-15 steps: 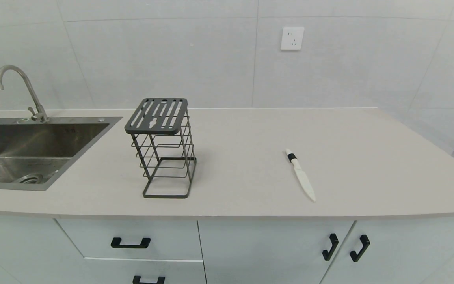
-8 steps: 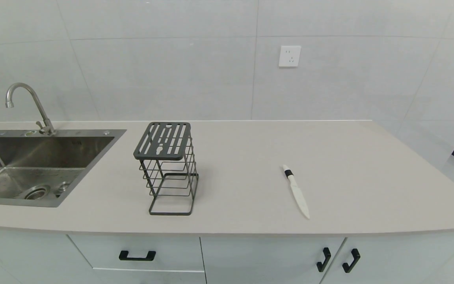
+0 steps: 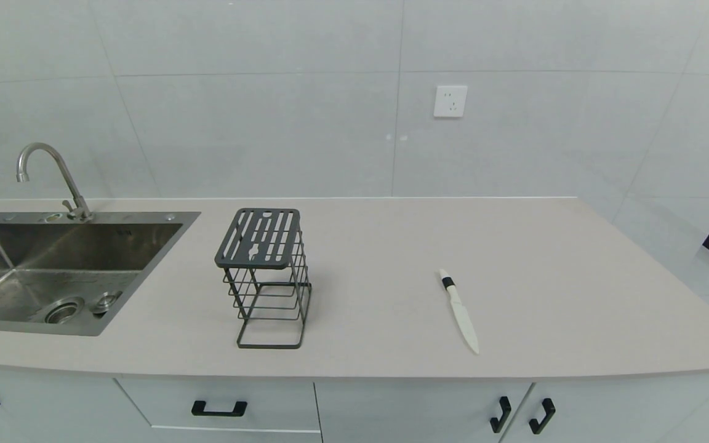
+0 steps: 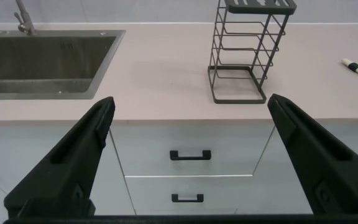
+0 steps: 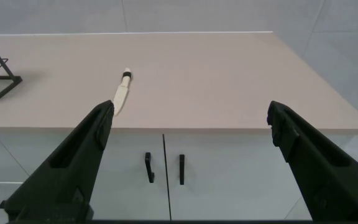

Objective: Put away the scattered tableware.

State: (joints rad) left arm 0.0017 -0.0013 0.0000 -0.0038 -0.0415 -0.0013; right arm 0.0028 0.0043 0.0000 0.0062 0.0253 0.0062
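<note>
A white knife with a black band near its handle end lies flat on the counter's right half, blade toward the front edge. It also lies in my right wrist view as the knife. A dark wire rack with a slotted top stands left of centre; the rack is upright and holds nothing. My left gripper is open, below and in front of the counter edge, facing the rack. My right gripper is open too, out before the cabinets, to the right of the knife.
A steel sink with a curved faucet is set in the counter's left end. White cabinets with black handles run under the counter. A socket sits on the tiled wall.
The whole head view has shifted: the counter, rack and knife now sit lower and look smaller, so the camera has moved up or back. Nothing on the counter moved.
</note>
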